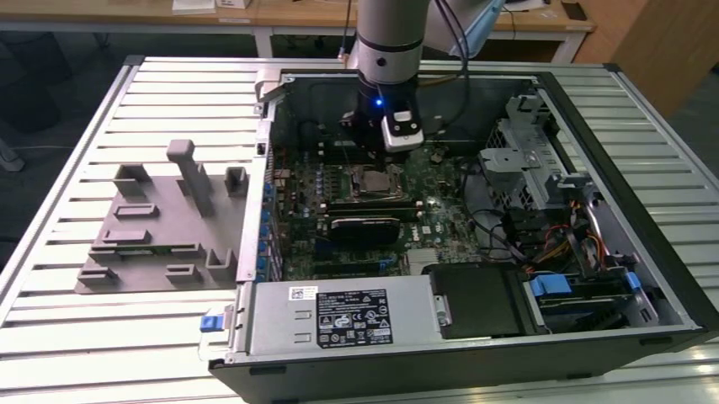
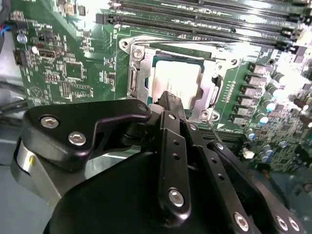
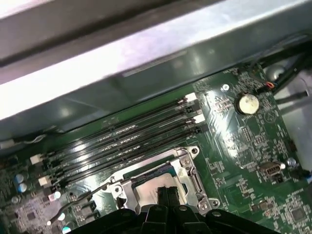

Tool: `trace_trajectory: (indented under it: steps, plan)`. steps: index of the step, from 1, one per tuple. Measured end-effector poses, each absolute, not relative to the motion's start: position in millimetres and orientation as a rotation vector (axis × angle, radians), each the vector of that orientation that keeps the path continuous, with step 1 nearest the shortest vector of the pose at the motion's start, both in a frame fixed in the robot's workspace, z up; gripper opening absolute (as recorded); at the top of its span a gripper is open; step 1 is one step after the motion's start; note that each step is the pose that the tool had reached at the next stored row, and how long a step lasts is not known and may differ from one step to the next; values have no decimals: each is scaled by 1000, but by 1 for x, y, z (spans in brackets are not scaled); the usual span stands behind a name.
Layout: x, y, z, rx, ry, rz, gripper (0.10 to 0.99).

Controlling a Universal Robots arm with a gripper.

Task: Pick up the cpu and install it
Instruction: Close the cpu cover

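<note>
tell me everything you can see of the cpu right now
The cpu is a small flat square chip with a silvery-grey metal top. It lies level inside the metal socket frame on the green motherboard, beside the memory slots. The tool, shut, hangs over its edge; whether it touches the chip cannot be told.

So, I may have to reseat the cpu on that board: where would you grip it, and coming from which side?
Probably by two opposite edges of the cpu, coming straight down from above. It lies flat inside the metal socket frame, which sits close around it, so a sideways approach would likely be blocked. The shut gripper hangs over it.
</note>
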State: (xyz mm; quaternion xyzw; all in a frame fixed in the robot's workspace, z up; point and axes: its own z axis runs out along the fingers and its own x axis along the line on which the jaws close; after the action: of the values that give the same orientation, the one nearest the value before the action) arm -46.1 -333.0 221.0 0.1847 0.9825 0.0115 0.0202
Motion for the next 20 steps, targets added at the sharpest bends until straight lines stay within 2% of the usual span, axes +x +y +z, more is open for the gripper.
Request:
trace_trajectory:
  steps: [20]
  plan:
    - [-47,-333,219,142,3100,22,106]
